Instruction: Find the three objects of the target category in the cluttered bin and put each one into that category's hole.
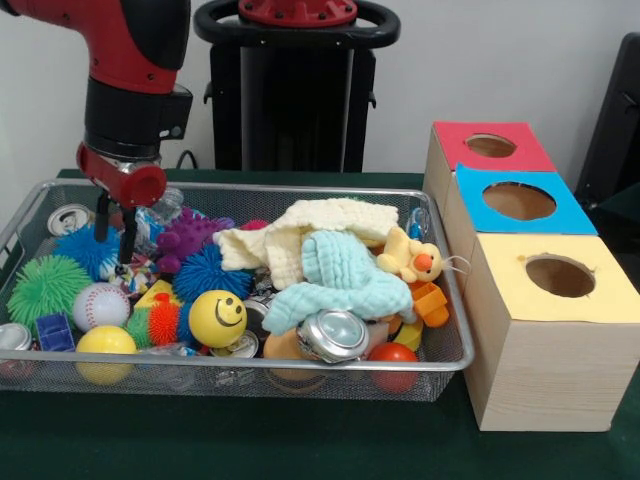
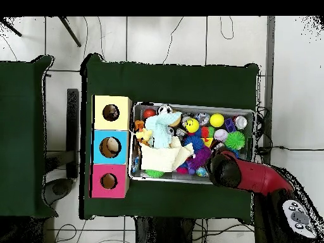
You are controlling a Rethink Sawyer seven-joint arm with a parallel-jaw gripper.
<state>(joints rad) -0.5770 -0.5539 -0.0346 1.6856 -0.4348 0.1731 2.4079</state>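
Near rim: the wire bin (image 1: 440, 362) is packed tight here; a crushed can (image 1: 334, 333) and the smiley ball (image 1: 217, 318) lie against the mesh, likely to roll if nudged.
Middle: cloths (image 1: 335, 262) cover part of the heap, so targets may hide beneath; which category is wanted I cannot tell.
Gripper (image 1: 115, 228): jaws parted, empty, prongs down among the blue spiky ball (image 1: 90, 248) and purple toy (image 1: 186, 236); they could snag.
Room: three boxes (image 1: 555, 335) beside the bin; holes unobstructed, worktop bare around.

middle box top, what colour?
Blue: the middle box top sits between the red and yellow ones. Front view shows it best.
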